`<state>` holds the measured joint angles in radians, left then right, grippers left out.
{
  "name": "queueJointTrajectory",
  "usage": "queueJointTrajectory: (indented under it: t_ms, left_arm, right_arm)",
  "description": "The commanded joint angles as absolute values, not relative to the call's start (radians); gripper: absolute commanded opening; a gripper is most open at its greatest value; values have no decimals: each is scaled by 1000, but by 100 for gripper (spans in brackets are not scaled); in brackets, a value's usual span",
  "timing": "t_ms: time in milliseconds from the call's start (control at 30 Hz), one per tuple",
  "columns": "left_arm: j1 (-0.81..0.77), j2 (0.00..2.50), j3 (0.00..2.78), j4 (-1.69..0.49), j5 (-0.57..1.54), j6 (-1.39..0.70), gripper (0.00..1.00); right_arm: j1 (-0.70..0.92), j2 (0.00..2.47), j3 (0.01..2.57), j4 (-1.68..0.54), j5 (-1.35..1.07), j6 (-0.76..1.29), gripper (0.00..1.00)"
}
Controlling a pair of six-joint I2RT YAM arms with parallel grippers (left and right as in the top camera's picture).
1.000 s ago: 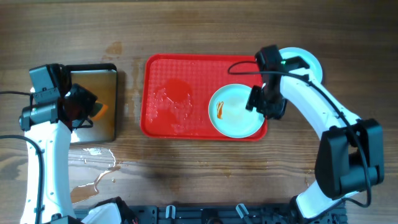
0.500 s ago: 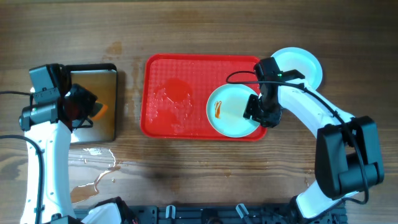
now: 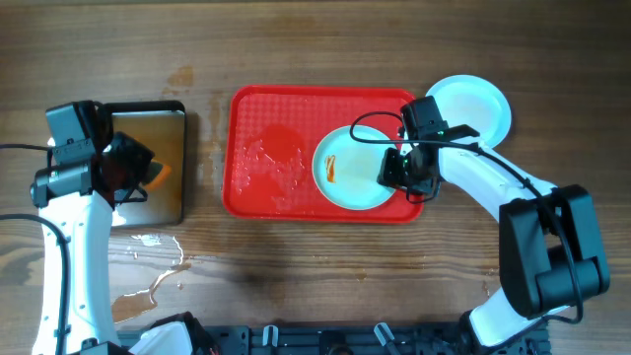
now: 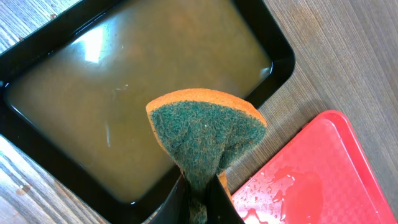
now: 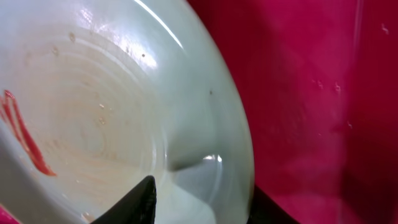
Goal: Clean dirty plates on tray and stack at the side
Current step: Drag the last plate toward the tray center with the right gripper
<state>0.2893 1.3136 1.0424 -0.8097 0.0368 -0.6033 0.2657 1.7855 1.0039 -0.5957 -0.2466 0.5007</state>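
A brown wooden table (image 3: 325, 39) fills the overhead view. On it lies the red tray (image 3: 256, 108), wet in its left half. The smeared plate (image 3: 350, 187) sits in the tray's right half, with an orange-red streak near its left edge. A second plate (image 3: 483, 99) rests on bare wood just off the tray's upper right corner, partly hidden by my right arm. Left of the tray and apart from it stands a black-rimmed pan (image 3: 173, 123). Spilled water (image 3: 158, 264) lies on the wood below the pan.

My right gripper (image 3: 399, 176) is at the smeared plate's right edge. The overhead view hides its fingers. My right wrist camera shows one dark fingertip (image 5: 142, 198) on the plate's inner face and the other outside the rim, over the tray. Whether they pinch the rim I cannot tell.

My left gripper (image 3: 133, 170) hangs over the pan. From above only an orange corner shows in it. My left wrist camera shows the jaws clamped tight on a folded sponge (image 4: 208, 124), green scouring face with an orange edge, above murky brown water in the pan.
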Motion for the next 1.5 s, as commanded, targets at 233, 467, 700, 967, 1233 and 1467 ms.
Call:
queueJointTrajectory:
  t_ms: [233, 467, 700, 967, 1233, 1467]
  left_arm:
    - [294, 1308, 1041, -802, 73, -584, 4]
    - [251, 1308, 1041, -782, 138, -583, 4]
    - [119, 1311, 1041, -736, 187, -584, 4]
    - [-59, 1368, 1041, -657, 186, -612, 4]
    - [-176, 1457, 1041, -622, 187, -618, 4]
    - [-221, 1518, 1041, -606, 186, -617, 4]
  right_arm:
    - [272, 1788, 995, -462, -315, 454, 33]
    - [306, 1863, 1005, -442, -316, 455, 31]
    - [312, 1865, 1062, -446, -359, 474, 9]
    - [347, 1887, 1129, -426, -337, 500, 12]
    - [348, 1956, 1129, -358, -337, 499, 19]
    - [348, 1956, 1160, -352, -315, 387, 32]
